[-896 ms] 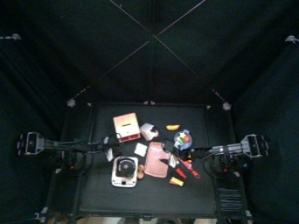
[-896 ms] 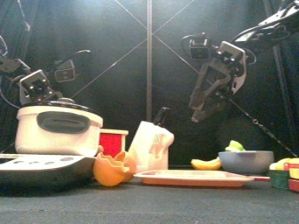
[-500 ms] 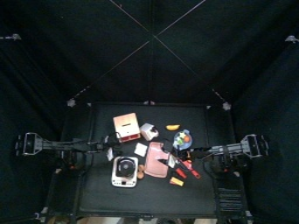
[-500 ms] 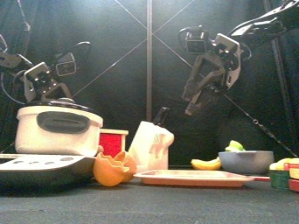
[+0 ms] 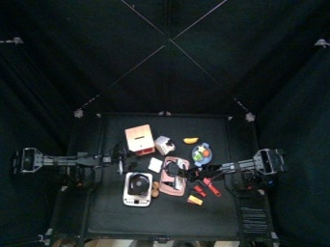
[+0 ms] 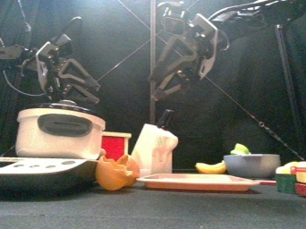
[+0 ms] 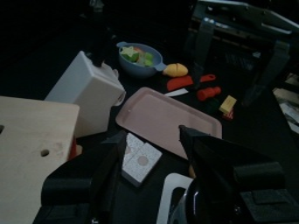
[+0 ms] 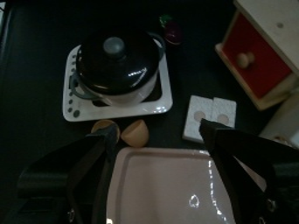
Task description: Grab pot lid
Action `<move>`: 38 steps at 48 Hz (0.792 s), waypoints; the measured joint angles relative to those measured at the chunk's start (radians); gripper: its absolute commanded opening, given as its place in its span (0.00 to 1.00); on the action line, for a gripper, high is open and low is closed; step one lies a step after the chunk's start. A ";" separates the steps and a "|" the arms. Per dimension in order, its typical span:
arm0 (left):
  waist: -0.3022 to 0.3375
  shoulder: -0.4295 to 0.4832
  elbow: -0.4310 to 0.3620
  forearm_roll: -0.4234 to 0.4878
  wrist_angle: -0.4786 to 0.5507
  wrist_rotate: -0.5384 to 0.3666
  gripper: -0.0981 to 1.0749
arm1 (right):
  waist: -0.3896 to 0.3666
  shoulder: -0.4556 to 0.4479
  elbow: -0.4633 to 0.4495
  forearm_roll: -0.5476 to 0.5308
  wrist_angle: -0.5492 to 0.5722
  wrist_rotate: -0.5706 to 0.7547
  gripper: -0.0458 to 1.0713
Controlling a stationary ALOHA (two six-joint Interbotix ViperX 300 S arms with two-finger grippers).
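Black and round with a knob in its middle, the pot lid sits on the one white cooker near the bench's front left corner. Both arms hang high above the bench; judging by that, the approach step is in hand and no grasp has begun. The right pincer hangs over the pink tray with its jaws spread wide; the left pincer is open too, hovering behind the cooker. Next, one pincer must descend and close on the knob. Counted: one pink tray, one bowl, one banana.
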 measured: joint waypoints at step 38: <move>0.137 -0.011 0.035 -0.034 -0.049 -0.002 0.83 | 0.035 0.380 -0.393 -0.066 -0.038 0.000 0.97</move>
